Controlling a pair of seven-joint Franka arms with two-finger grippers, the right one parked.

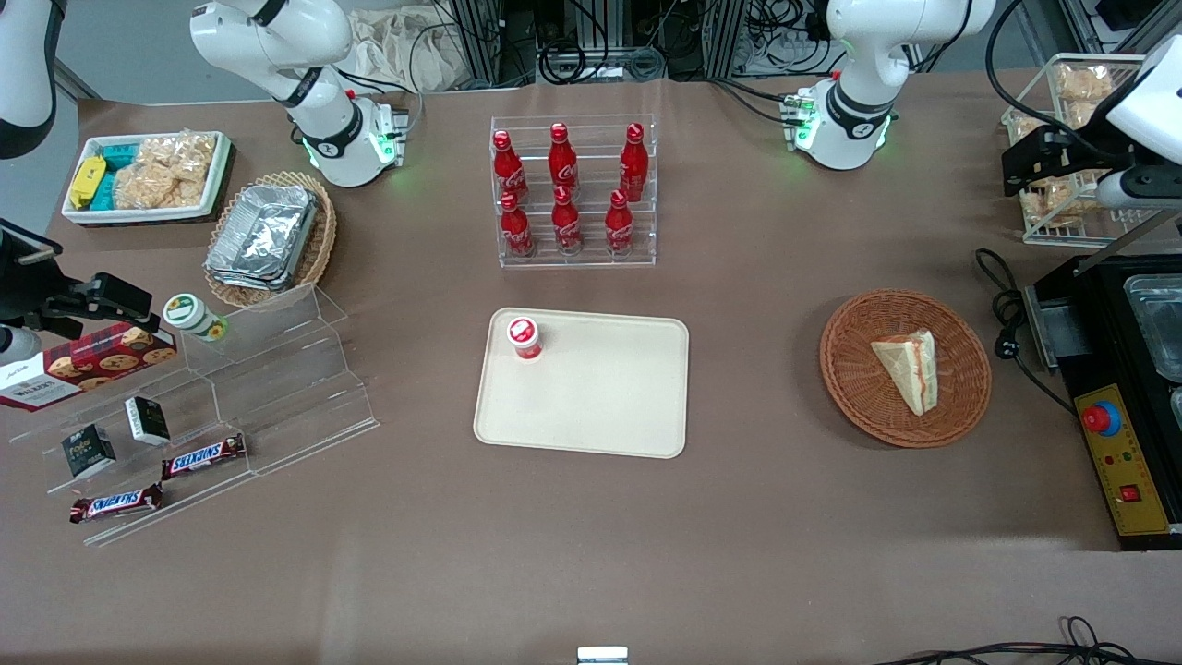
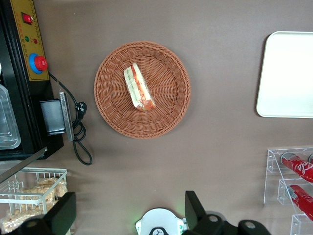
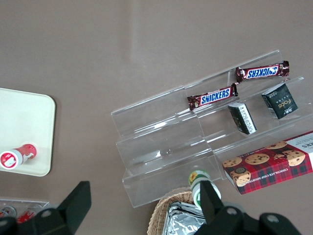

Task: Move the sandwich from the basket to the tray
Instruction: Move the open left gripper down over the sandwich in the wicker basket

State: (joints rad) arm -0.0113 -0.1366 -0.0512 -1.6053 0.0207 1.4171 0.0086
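The small triangular sandwich (image 1: 909, 368) of pale white bread, with red, orange and green filling showing along its edge, lies in the round reddish-brown wicker basket (image 1: 854, 388), well apart from the flat cream-beige plastic tray (image 1: 600, 406) on the brown desk (image 1: 739, 517). The working arm's claw (image 2: 128, 211) hangs high above the basket, spread wide and holding nothing. The wedge looks light and soft, likely to squash or shed its layers, so a gentle pinch across the two bread faces near its thick middle seems best.
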